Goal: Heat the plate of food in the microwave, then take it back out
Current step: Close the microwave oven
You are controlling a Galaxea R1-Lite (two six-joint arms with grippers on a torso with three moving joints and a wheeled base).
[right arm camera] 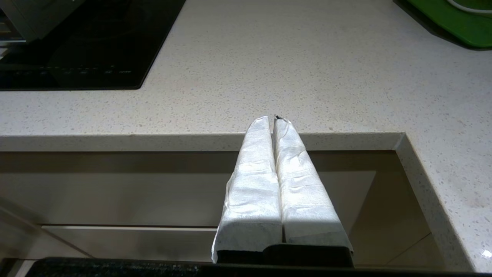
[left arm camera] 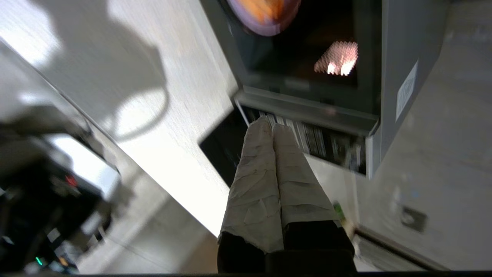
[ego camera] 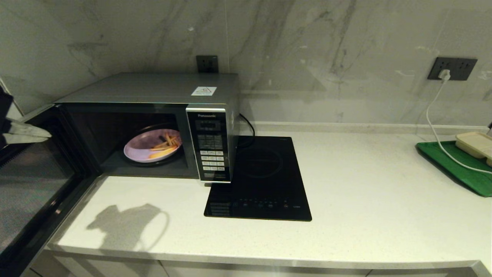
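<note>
The lilac plate of food (ego camera: 150, 146) with orange-yellow fry sticks lies inside the silver-grey microwave (ego camera: 153, 90), whose dark door (ego camera: 30, 184) hangs wide open at the far left. My left gripper (ego camera: 45, 134) is shut and empty at the left edge of the head view, above the open door and apart from the plate. In the left wrist view the left gripper (left arm camera: 271, 125) points toward the button panel, with the plate's rim (left arm camera: 265, 25) beyond it. My right gripper (right arm camera: 272, 120) is shut and empty, parked higher than the counter's front edge, out of the head view.
A flat black induction hob (ego camera: 261, 181) lies beside the microwave. At the far right a green tray (ego camera: 457, 169) carries a beige tray (ego camera: 476, 144), crossed by a white cable (ego camera: 434, 115) from a wall socket. The counter's front edge (right arm camera: 192, 140) runs before the right gripper.
</note>
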